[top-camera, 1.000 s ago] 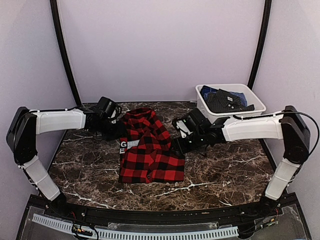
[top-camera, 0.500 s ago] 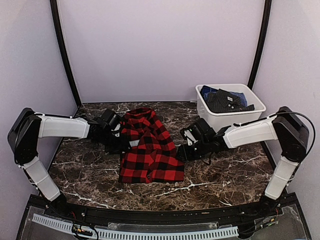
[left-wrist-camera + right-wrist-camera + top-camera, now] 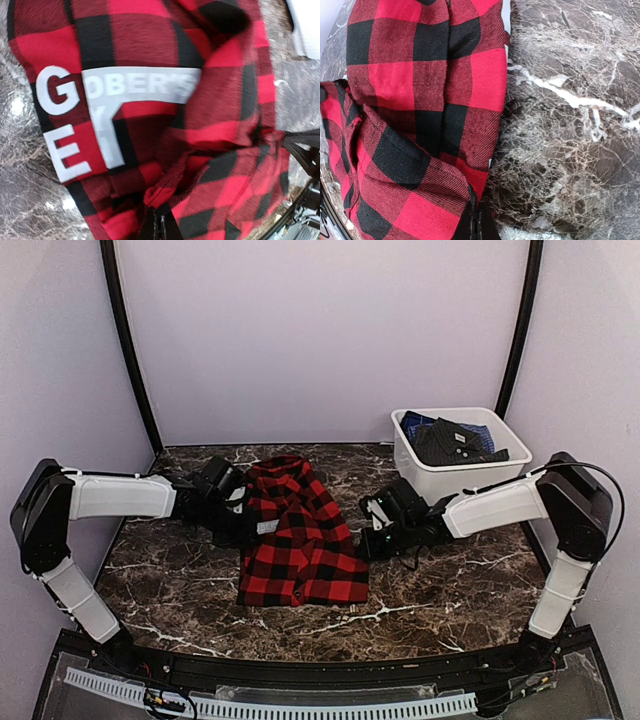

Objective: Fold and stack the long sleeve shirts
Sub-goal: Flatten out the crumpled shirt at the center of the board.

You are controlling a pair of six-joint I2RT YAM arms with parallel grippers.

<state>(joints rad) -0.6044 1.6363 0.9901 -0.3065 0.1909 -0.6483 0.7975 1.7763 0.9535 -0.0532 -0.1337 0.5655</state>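
Observation:
A red-and-black checked long sleeve shirt [image 3: 300,545] lies partly folded in the middle of the marble table, with white lettering [image 3: 115,95] on its left side. My left gripper [image 3: 247,525] is down at the shirt's left edge, and its jaws [image 3: 159,226] are shut on a small red fold of the cloth. At the right edge, my right gripper [image 3: 366,540] is low on the table, shut [image 3: 478,222] on the shirt's hem. More dark folded cloth [image 3: 455,440] lies in the white tub.
A white plastic tub [image 3: 415,465] stands at the back right, just behind my right arm. Dark marble tabletop [image 3: 570,125] shows on both sides of the shirt and in front of it. Curved black poles rise at the back corners.
Both grippers have come down to the shirt's left and right edges and closed on the cloth. The right arm moved lower.

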